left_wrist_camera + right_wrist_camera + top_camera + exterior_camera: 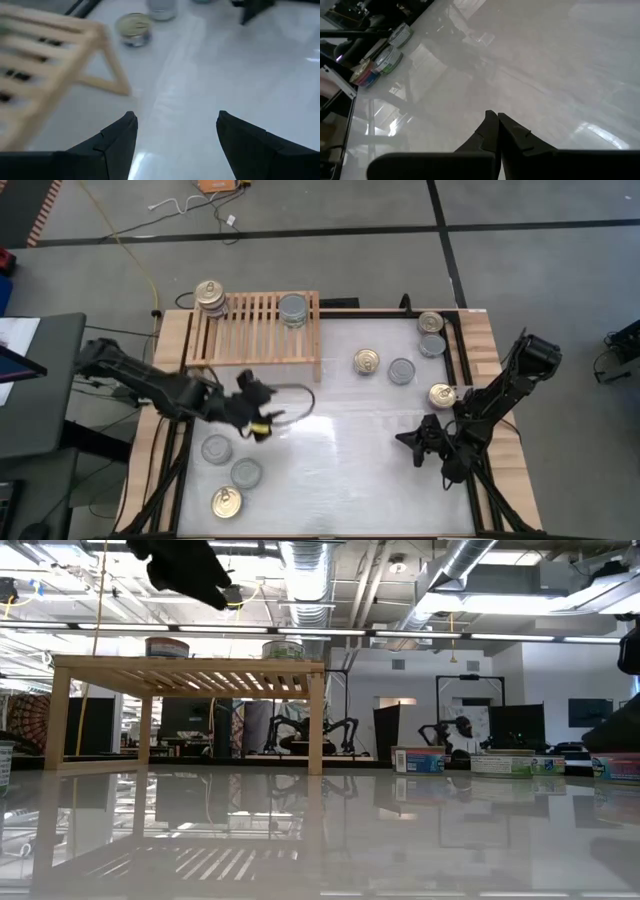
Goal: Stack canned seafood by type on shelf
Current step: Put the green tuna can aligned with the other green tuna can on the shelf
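Shelf (255, 330) – pale slatted wood, upper left, long axis left-right; left gripper (262, 423) open, empty – right gripper (413, 442) closed, empty

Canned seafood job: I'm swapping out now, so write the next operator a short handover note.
Left gripper: open, empty, above the table in front of the shelf.
Right gripper: shut, empty, waiting at the table's right side.
Done: a gold-top stack on the shelf's left end, silver-top cans toward its right end.
Left: three cans at the front left, two mid-table, three along the right edge. Sort each onto its matching stack.
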`<state>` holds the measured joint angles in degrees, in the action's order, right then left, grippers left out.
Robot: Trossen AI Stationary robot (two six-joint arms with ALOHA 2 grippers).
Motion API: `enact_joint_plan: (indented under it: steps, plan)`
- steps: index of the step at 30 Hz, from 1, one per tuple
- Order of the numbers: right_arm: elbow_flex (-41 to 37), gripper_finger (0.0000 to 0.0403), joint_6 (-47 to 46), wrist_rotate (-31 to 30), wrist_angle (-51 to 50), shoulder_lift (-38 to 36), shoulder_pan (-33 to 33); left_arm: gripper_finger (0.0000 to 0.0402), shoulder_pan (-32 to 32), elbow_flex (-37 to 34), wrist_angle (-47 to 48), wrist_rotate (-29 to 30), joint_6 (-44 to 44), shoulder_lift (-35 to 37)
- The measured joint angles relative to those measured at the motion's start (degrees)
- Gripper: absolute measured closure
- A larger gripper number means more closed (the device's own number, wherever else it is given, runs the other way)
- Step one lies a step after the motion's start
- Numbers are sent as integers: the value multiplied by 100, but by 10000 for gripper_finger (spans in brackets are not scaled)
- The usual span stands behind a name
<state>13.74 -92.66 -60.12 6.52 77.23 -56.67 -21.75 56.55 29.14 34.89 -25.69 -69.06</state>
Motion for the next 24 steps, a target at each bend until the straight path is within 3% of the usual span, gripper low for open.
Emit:
enact_joint_plan:
  steps: [7,18,21,24]
  plan:
    - [0,368,22,0,353,0,200,141,-407,-279,-874,131,-659,-1177]
    - [0,368,997,-118,534,0,624,141,-708,-325,-3612,-175,515,-3276]
    - [189,379,1703,-115,663,0,998,141,-709,-325,-4067,-175,736,-3599]
    - [703,392,2988,88,659,0,1540,141,-631,-325,-4279,-181,763,-3831]
